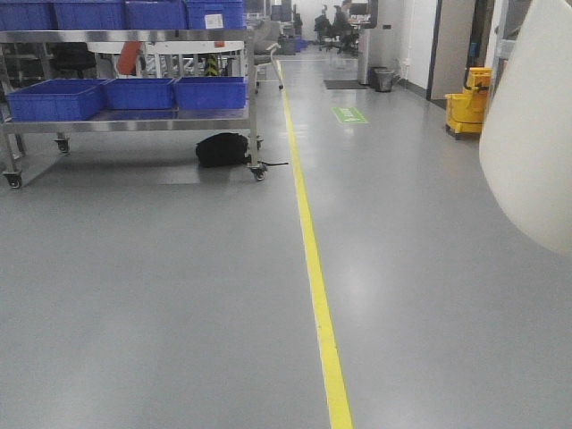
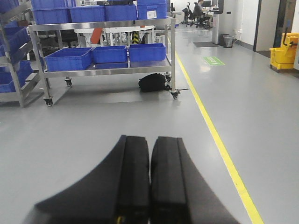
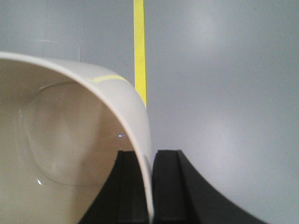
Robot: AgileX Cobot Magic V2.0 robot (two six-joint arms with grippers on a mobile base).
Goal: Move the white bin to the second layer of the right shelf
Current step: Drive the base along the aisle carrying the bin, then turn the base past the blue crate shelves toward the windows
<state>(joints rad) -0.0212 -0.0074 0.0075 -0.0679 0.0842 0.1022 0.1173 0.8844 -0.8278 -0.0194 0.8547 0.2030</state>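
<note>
The white bin (image 3: 70,140) hangs over the floor (image 3: 224,70), its wall pinched in the right gripper (image 3: 152,158) for carrying to a shelf not in view, while the left gripper (image 2: 150,144) is clenched, empty.

The white bin (image 3: 70,140) is smooth, glossy cream plastic. The floor (image 1: 161,313) is smooth grey with a soft sheen. The wheeled rack (image 1: 125,125) is bright polished steel, its blue crates (image 1: 210,91) plastic. The left pincer (image 2: 150,142) looks matt black.

The right jaws clamp the white bin (image 3: 65,130) wall.
</note>
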